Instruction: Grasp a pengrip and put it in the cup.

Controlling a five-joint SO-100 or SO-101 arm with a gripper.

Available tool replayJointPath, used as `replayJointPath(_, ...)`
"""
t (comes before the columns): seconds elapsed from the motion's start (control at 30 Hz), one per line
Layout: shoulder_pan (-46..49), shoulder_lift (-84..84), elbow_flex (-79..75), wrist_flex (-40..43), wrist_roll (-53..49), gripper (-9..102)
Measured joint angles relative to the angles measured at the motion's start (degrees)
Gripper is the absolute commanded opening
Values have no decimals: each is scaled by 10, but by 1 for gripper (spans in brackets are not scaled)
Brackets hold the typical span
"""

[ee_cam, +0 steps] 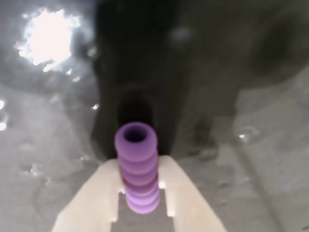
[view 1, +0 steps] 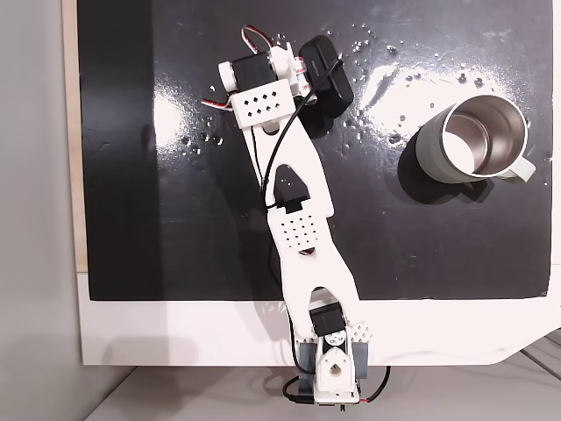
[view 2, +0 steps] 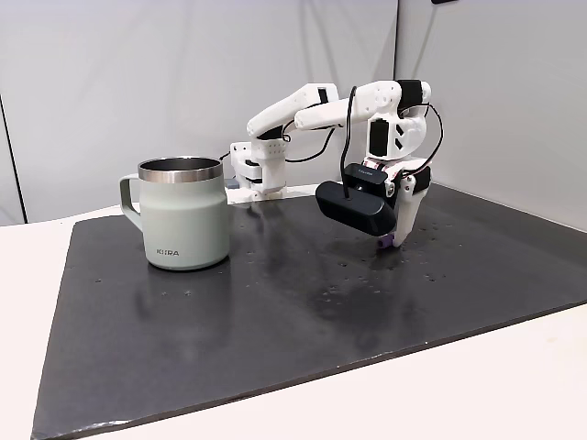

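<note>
There are 1 pengrip (ee_cam: 137,166), 1 cup (view 1: 473,140) and 1 arm (view 1: 294,202).

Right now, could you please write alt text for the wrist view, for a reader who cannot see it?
A light-purple ribbed pengrip sits clamped between the two pale fingers of the gripper, its open end toward the camera. Behind it lies a dark, glossy mat with small droplets and a bright light reflection at upper left.

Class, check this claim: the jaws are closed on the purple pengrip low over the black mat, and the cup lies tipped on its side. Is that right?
Not quite. The cup stands upright, as a fixed view shows. The rest holds: the wrist view shows the jaws closed on the purple pengrip low over the black mat.
</note>
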Motion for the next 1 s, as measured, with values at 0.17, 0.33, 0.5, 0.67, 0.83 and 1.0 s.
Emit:
replayJointPath(0.17,0,4,9,3,1,0)
replayJointPath(0.33,-1,60,42,3,16,0)
replayJointPath(0.5,-1,180,81,3,33,0)
replayJointPath(0.67,25,304,126,4,40,0)
replayJointPath(0.83,74,429,167,5,40,0)
replayJointPath(1.0,155,513,198,6,24,0)
